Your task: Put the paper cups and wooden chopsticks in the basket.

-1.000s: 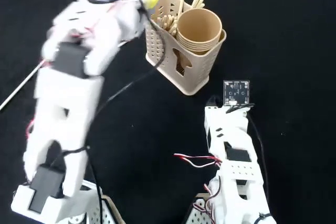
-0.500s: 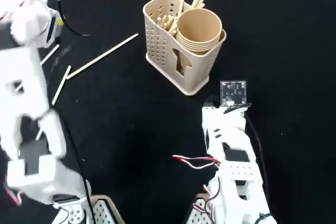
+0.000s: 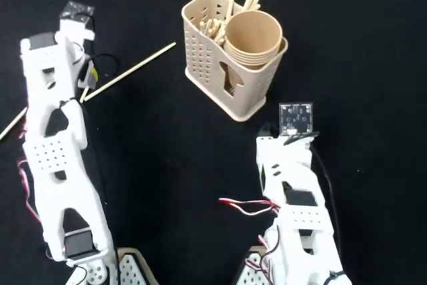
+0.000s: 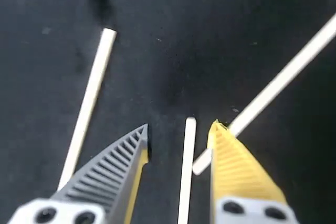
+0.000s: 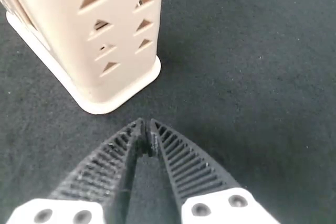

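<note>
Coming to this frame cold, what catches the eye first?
The beige basket at the far middle of the black table, packed with stacked paper cups and wooden chopsticks. Next, the left gripper, open over loose chopsticks on that arm's side, one lying between its fingers.

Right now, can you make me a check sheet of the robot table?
Surface: black table, flat, no spills seen.
Job's things: paper cups stacked in basket beside stored chopsticks; three loose chopsticks lie on the table.
Clutter: nothing seen.
Grippers: left gripper open, middle chopstick between its jaws; right gripper shut, near the basket, empty.
Cables: red and white wires on the right arm.
Surroundings: dark things past the far edge, cannot tell what.
</note>
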Available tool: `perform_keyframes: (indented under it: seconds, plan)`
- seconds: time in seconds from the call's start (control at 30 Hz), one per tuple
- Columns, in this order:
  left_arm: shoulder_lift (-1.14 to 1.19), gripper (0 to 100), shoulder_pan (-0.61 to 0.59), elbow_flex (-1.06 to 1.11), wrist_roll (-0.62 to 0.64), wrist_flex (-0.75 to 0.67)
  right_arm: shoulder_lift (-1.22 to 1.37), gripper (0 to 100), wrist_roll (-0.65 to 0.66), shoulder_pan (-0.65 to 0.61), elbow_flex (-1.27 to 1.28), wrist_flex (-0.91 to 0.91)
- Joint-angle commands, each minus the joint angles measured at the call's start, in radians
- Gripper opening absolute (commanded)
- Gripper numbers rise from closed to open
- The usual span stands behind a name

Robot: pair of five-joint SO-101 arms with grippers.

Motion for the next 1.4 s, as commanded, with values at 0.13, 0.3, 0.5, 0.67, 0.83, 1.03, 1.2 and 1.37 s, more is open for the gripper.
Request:
perform_keyframes:
  seconds: [0.13, 0.3, 0.5, 0.67, 0.83, 1.03, 1.2, 1.37]
  plan:
    - [0.247, 18, -0.030, -0.282, -0.009, 0.083, -0.015, 1.5, 0.009, -0.008, -0.004, -0.018]
    - [0.339, 6, -0.035, -0.441, -0.012, 0.196, -0.015, 1.5, 0.009, -0.008, -0.004, -0.018]
    - [0.373, 10, -0.027, -0.664, -0.008, 0.371, -0.015, 1.5, 0.009, -0.008, -0.004, -0.018]
    - [0.367, 16, -0.035, -0.789, 0.025, 0.394, -0.015, 1.5, 0.009, -0.006, -0.004, -0.018]
    - [0.376, 16, -0.036, -0.736, 0.023, 0.396, -0.015, 1.5, 0.009, -0.006, -0.004, -0.018]
    - [0.377, 16, -0.031, -0.625, -0.048, 0.391, -0.015, 1.5, 0.009, -0.006, -0.004, -0.018]
    - [0.377, 15, -0.065, -0.541, -0.069, 0.315, -0.015, 1.5, 0.009, -0.006, -0.004, -0.018]
    - [0.377, 5, -0.071, -0.452, -0.069, 0.261, -0.015, 1.5, 0.009, -0.006, -0.004, -0.018]
